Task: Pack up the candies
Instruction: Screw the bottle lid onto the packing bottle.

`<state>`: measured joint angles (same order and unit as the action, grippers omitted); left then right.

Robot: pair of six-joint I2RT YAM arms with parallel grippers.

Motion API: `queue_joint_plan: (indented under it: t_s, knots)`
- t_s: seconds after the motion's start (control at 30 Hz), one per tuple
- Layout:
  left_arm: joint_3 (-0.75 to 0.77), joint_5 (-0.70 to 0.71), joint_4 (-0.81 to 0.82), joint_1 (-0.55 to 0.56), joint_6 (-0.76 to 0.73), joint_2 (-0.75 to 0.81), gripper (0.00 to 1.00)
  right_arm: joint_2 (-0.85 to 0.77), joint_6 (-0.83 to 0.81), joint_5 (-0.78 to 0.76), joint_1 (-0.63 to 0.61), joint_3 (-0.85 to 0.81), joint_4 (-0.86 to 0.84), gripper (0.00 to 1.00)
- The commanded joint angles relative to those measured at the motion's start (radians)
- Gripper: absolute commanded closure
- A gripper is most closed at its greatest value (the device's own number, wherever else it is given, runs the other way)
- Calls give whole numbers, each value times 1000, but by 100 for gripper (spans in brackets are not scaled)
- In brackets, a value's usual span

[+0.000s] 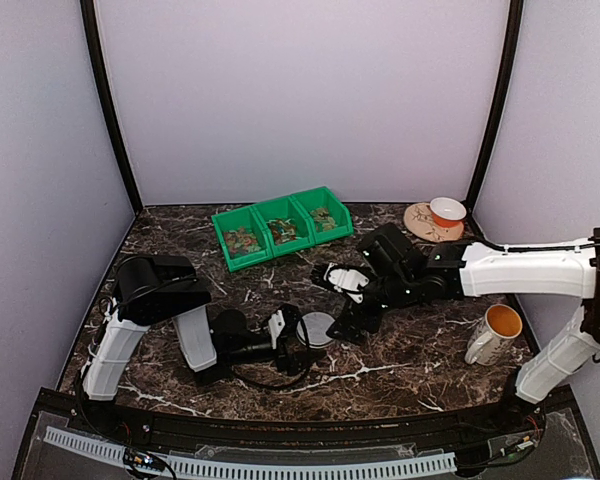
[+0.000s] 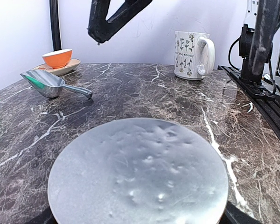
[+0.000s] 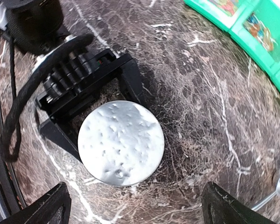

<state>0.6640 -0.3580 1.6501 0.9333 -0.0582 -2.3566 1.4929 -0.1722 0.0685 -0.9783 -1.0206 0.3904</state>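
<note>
Gripping the jar (image 3: 121, 143), left gripper (image 1: 302, 330) has jaws clamped on its sides; right gripper (image 3: 137, 205) hangs directly above the jar, jaws wide apart; candies (image 1: 280, 232) lie in the green bins (image 1: 235, 212), well beyond the jar.

Three bins (image 1: 282, 228) in a row at worktop (image 1: 410, 360) rear, left of centre; candies (image 1: 242, 239) in each. Saucer (image 1: 418, 222) rear right, bowl (image 1: 447, 211) on it. Mug (image 1: 492, 335) front right. Jar (image 3: 120, 142) front centre, between the left hand's (image 1: 305, 328) fingers. Scoop (image 2: 53, 84) beyond jar, toward saucer.
</note>
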Motion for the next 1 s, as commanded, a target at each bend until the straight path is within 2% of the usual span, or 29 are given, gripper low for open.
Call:
queue_joint_plan:
  t_s: [0.0, 0.23, 0.47, 0.73, 0.97]
  knots:
    - [-89, 3, -49, -11, -123, -173, 19, 29, -251, 115, 14, -40, 52, 3]
    - [-94, -61, -38, -11, -123, -173, 19, 137, -425, 291, 70, -105, 64, 3]
    - [-91, -80, -38, -11, -123, -173, 19, 204, -563, 313, 91, -202, 145, 3]
    - [-88, -99, -42, -11, -124, -175, 19, 286, -620, 357, 94, -291, 226, 3]
    - [-86, -121, -43, -11, -124, -176, 19, 311, -627, 369, 95, -297, 236, 3]
